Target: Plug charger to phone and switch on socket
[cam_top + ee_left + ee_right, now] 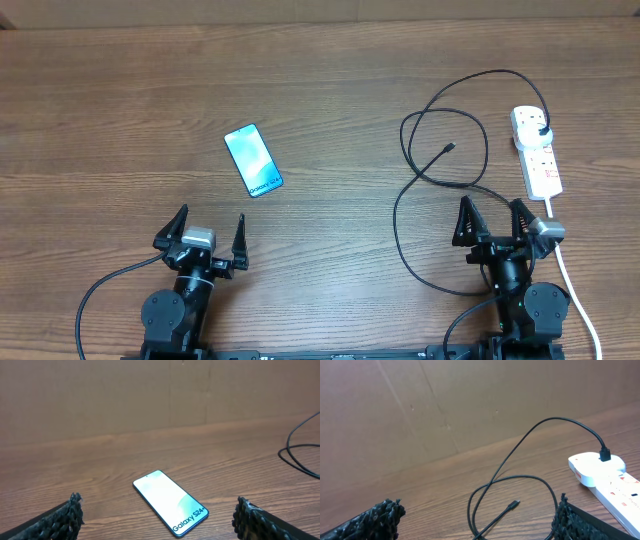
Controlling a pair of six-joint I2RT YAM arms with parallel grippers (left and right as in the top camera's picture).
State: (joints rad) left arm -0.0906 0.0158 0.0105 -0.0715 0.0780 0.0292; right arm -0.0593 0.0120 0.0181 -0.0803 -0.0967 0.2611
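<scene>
Two tools sit low at the 6 o'clock edge of the tabletop (330, 80), both with fingers spread wide apart and nothing between them. The left tool (212, 215) has the phone (253, 160) at about its 1 o'clock, near but not touching. The phone lies flat with its screen up and lit pale blue. Its long side runs from 11 to 5 o'clock, and the end with the "Galaxy" lettering points toward 5 o'clock.

The right tool (490, 203) stands over part of the charger (500, 72), whose thin black cable loops loosely across the tabletop. The cable's connector tip (449, 149) lies bare on the wood at about 11 o'clock from this tool, inside one of the loops. It is well apart from the phone, which lies off toward 9 o'clock.

The socket (537, 150) lies at about 1 o'clock from the right tool, its length running roughly 12 to 6 o'clock. The charger's black plug (543, 130) is seated in the outlet at the 12 o'clock end. A white cord (575, 285) leaves the socket's 6 o'clock end and passes the right tool on its 3 o'clock side.
</scene>
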